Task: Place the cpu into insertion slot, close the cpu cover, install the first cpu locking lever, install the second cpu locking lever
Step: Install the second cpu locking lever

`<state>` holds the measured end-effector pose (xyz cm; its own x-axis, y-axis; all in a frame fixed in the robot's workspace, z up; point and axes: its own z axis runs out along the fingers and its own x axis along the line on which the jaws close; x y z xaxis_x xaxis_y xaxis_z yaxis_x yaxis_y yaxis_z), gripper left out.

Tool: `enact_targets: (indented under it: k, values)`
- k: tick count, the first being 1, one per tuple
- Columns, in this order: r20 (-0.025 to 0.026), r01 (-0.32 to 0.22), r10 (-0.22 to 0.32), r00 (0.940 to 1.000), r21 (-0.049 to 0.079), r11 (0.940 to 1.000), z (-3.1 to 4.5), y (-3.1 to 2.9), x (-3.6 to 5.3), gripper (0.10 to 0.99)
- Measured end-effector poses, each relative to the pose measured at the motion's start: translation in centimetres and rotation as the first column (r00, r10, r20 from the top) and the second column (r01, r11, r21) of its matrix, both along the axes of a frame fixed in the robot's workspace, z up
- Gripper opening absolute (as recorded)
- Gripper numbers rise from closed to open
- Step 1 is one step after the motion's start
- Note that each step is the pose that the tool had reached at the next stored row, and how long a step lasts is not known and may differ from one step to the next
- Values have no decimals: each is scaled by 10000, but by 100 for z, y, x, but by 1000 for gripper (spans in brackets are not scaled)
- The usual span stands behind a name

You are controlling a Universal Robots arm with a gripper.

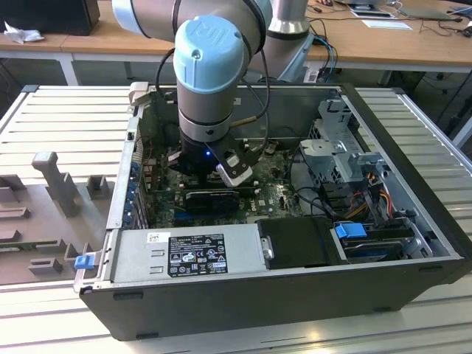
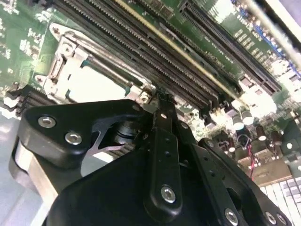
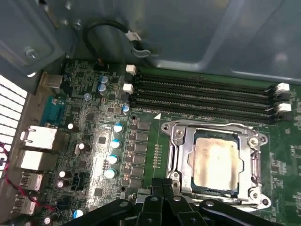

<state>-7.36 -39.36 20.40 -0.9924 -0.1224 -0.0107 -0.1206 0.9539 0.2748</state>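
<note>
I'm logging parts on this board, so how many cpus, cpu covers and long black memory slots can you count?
cpu: 1
cpu cover: 1
memory slots: 8
Total: 10

Open computer case [image 1: 413, 243] lies on its side on a ribbed metal counter [image 1: 66, 118]. Green motherboard [image 3: 94, 155] sits directly beneath the tool. Four long black memory slots [image 3: 202, 96] run side by side just beyond the tool's tip, white latches at their ends. Blue-capped capacitors [image 3: 115, 143] stand in a row near them. Grey power supply [image 1: 188, 254] with a black label occupies the case edge nearest the exterior camera. Drive cage [image 1: 343, 144] and coloured cables [image 1: 369, 199] lie well apart, toward the exterior view's right.
</note>
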Motion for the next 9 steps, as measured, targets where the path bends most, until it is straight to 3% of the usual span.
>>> enact_targets:
  k: [2, 7, 9]
  values:
    - [1, 1, -1, 10000, 1, 10000, 108, 1, -1, 106]
    - [0, 1, -1, 10000, -6, 10000, 228, 1, -1, 106]
    - [2, 0, 0, 10000, -3, 10000, 232, 2, -1, 106]
